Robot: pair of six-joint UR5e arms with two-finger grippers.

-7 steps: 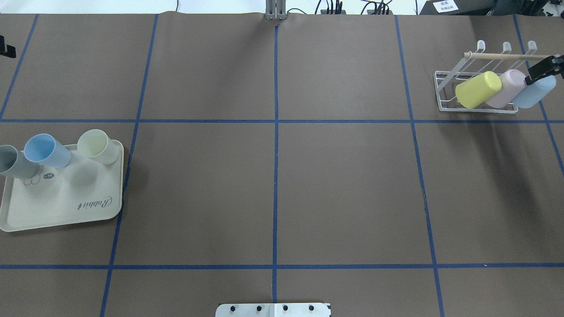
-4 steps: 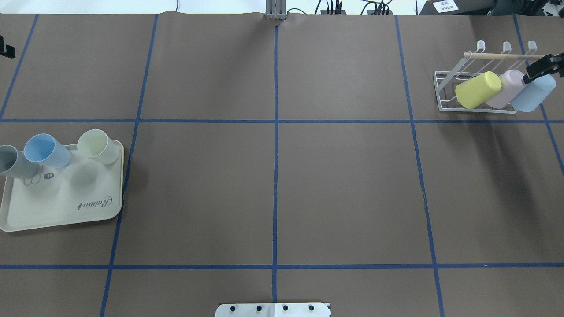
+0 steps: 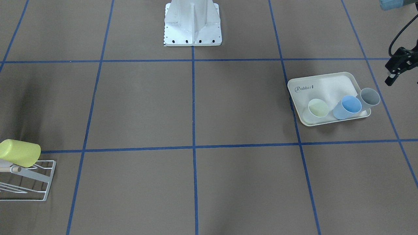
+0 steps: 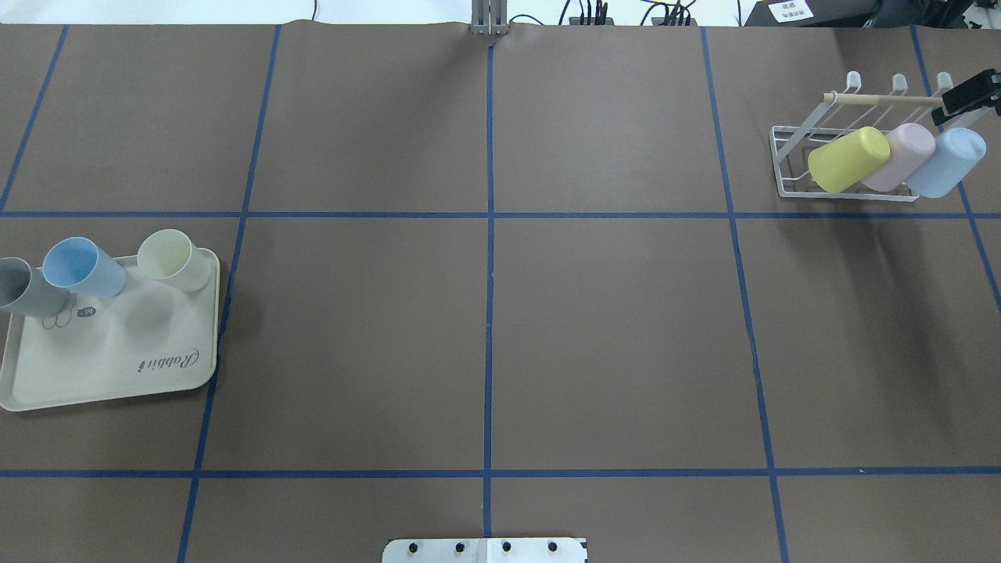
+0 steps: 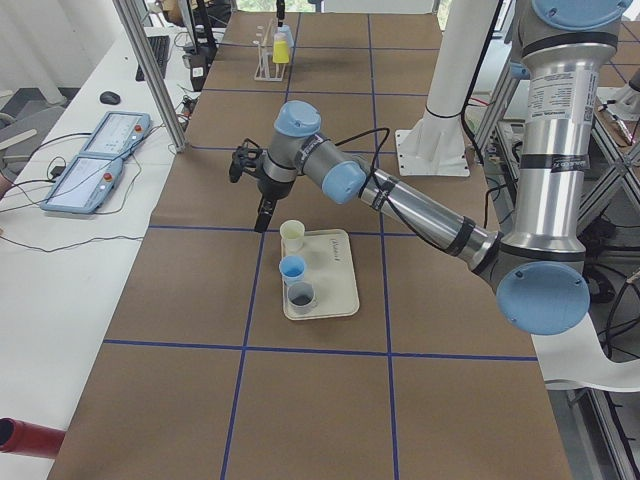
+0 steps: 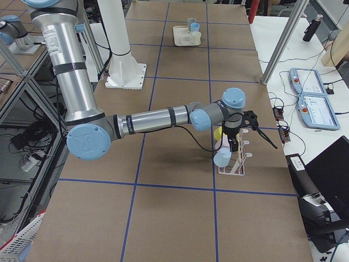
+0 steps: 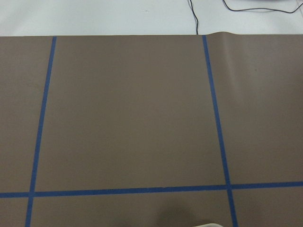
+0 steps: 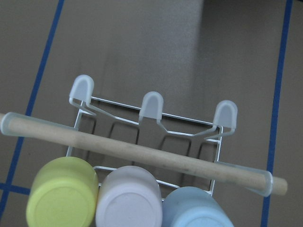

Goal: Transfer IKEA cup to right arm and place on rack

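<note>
The white wire rack [image 4: 790, 148] with its wooden dowel [image 8: 142, 156] stands at the far right of the table. Yellow [image 4: 848, 159], pink [image 4: 899, 156] and light blue [image 4: 946, 163] cups lie tilted on its prongs, bottoms up. My right gripper [image 4: 950, 109] hovers just beyond the blue cup, open and apart from it. In the right wrist view the three cup bottoms sit below the dowel. My left gripper [image 3: 392, 76] hangs open beside the tray [image 3: 323, 85], holding nothing.
The cream rabbit-print tray [image 4: 117, 375] at the left edge carries a grey [image 4: 19, 288], a blue [image 4: 82, 268] and a cream cup [image 4: 174, 259], all upright. The robot base [image 3: 192, 26] stands mid-table at the near side. Blue tape lines grid the brown table.
My right gripper has drawn back from the blue cup toward the table's far edge, leaving the cup on the rack. The left gripper's tip has left the overhead view.
</note>
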